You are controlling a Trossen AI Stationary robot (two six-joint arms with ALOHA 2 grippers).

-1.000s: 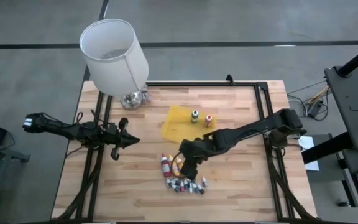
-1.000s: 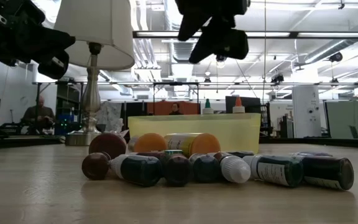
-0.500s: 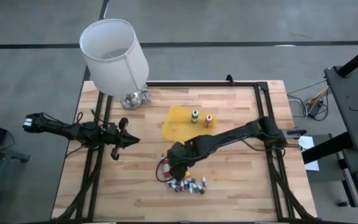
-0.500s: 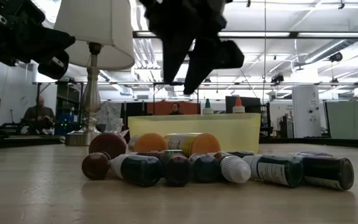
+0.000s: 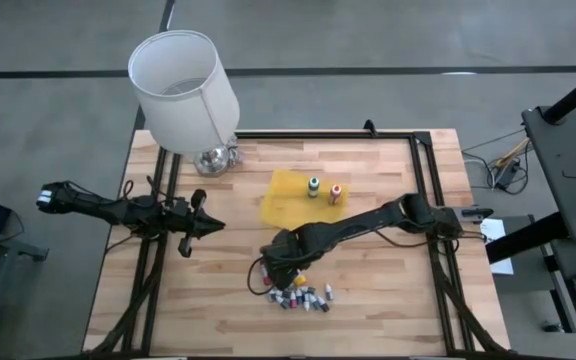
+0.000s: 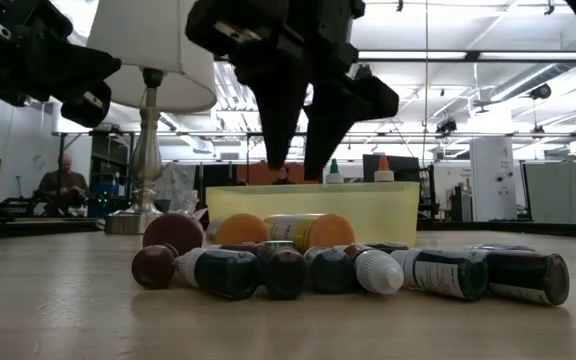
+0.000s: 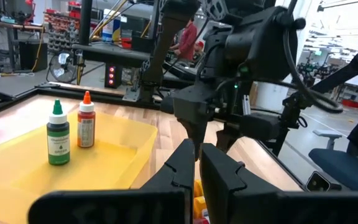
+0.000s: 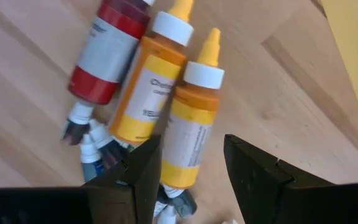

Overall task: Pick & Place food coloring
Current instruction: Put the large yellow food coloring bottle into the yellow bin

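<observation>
Here, right gripper (image 8: 188, 168) open, empty, over orange bottle (image 8: 189, 121); lamp (image 5: 186, 95), tray (image 5: 286, 200) beside

Both arms were matte black and built of slim jointed links with thin dark cables trailing along them, the left tool (image 5: 206, 226) ending in two blunt angular fingers and the right tool (image 6: 295, 150) in two long, tapering black fingers.
</observation>
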